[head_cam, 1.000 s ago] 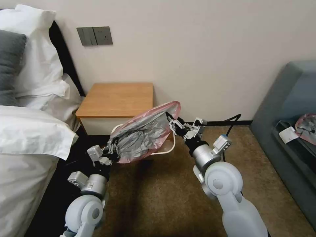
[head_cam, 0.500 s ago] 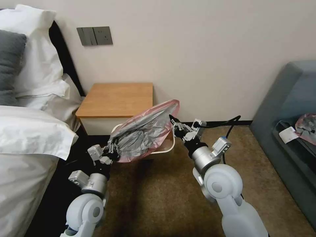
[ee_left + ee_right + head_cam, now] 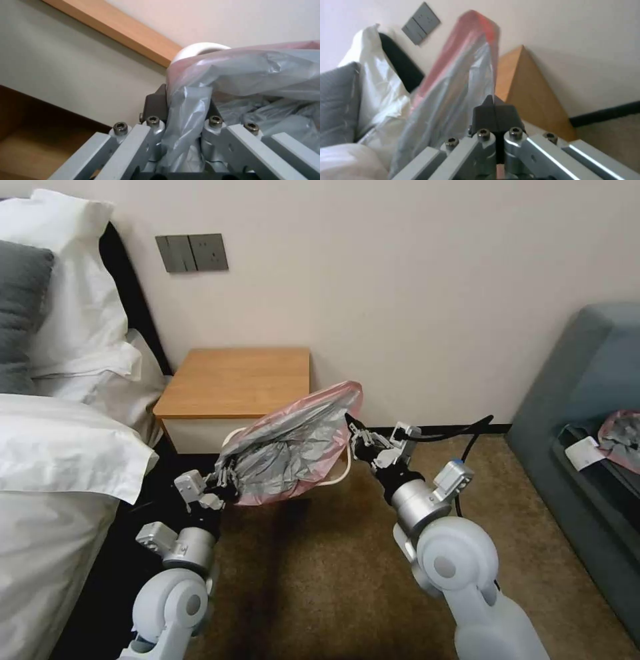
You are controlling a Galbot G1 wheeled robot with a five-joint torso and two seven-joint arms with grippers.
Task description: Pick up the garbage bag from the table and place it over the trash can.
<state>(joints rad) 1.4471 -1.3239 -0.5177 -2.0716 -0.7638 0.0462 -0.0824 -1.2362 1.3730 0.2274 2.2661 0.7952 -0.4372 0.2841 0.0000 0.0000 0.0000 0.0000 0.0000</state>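
a: standing against the wall beside the bed (image 3: pixel 60 460), the table (image 3: pixel 237 380) has a bare wooden top. where is the bag?

b: the garbage bag (image 3: pixel 293 450) hangs stretched in the air in front of the table, its pink rim uppermost, the trash can (image 3: pixel 337 480) up off the carpet with it. a curve of the can's pale rim peeks out just beside the plastic in the left wrist view (image 3: pixel 200 48).

a: who holds it?

b: both arms. the left gripper (image 3: pixel 223 480) has its jaws clamped on the bag's lower left corner, grey film bunched between the fingers (image 3: pixel 156 105). the right gripper (image 3: pixel 353 432) pinches the opposite edge, jaws pressed together on a thin fold of plastic (image 3: pixel 466 72).

a: anything else?

b: a smaller plastic bundle (image 3: pixel 623 437) lies on the grey sofa (image 3: pixel 587 373), well apart.
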